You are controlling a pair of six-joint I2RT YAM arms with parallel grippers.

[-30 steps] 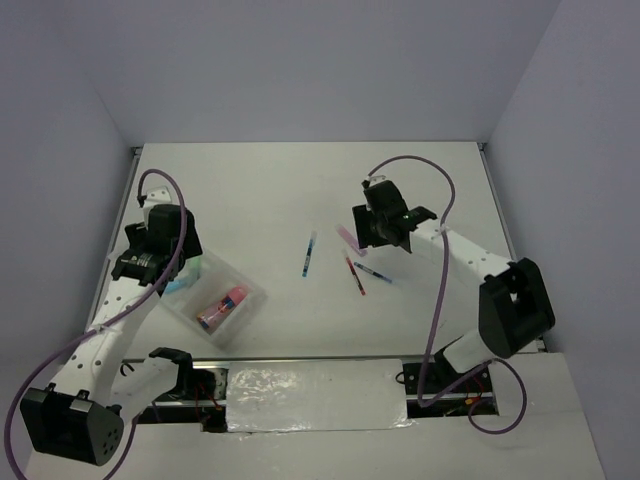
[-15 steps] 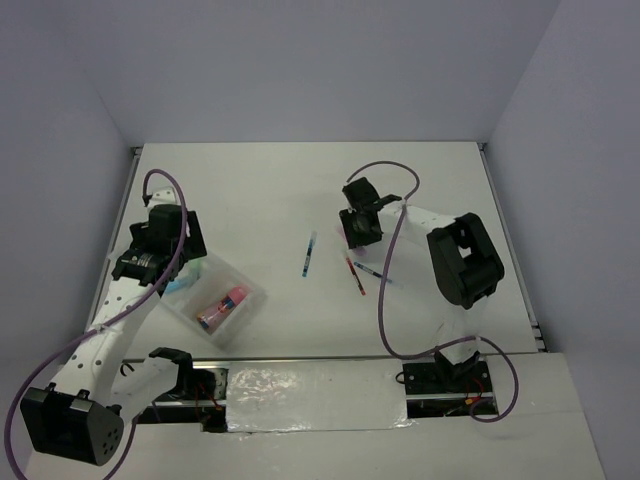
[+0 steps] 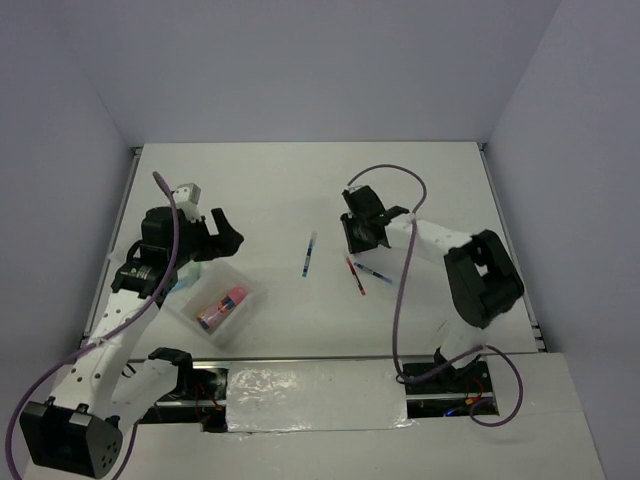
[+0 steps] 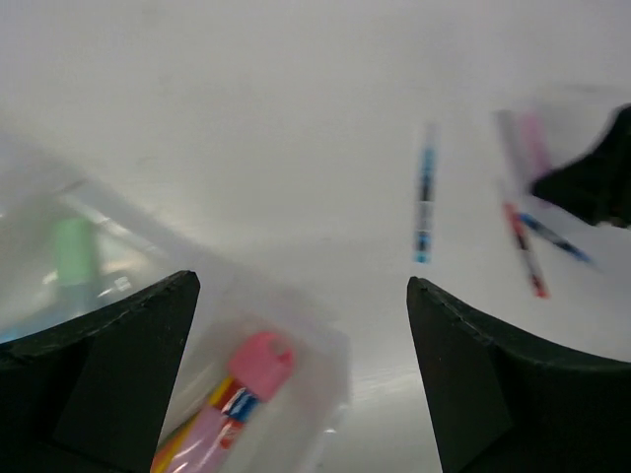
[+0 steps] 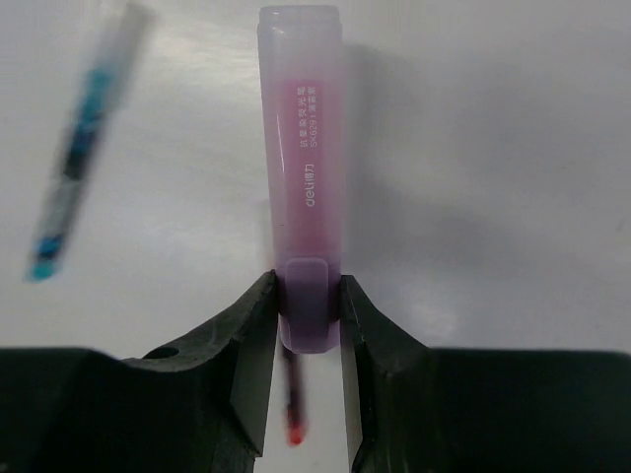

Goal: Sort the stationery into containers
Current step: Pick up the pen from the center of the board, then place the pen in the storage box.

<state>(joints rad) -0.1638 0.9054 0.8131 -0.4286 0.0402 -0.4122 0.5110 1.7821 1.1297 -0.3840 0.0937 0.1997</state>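
A clear tray (image 3: 250, 283) sits at the near left of the white table (image 3: 280, 190). A fat pink tube (image 3: 222, 306) lies in one of its compartments. In the left wrist view, a blurred green highlighter (image 4: 74, 251) lies in a compartment to the left of the tube.

The left gripper (image 3: 225, 230) hovers just beyond the tray. Its jaws are spread wide and hold nothing.

Near the middle of the table lie three thin pens. One blue pen (image 3: 309, 254) lies by itself. To its right, a red pen (image 3: 354, 276) and a second blue pen (image 3: 372, 272) lie close together.

Just beyond that pair, the right gripper (image 5: 307, 335) pinches a purple highlighter (image 5: 301, 148) by one end. The jaws are closed snugly on both sides of it, and its body points away from the fingers (image 5: 251, 335). Whether the highlighter touches the table cannot be told.
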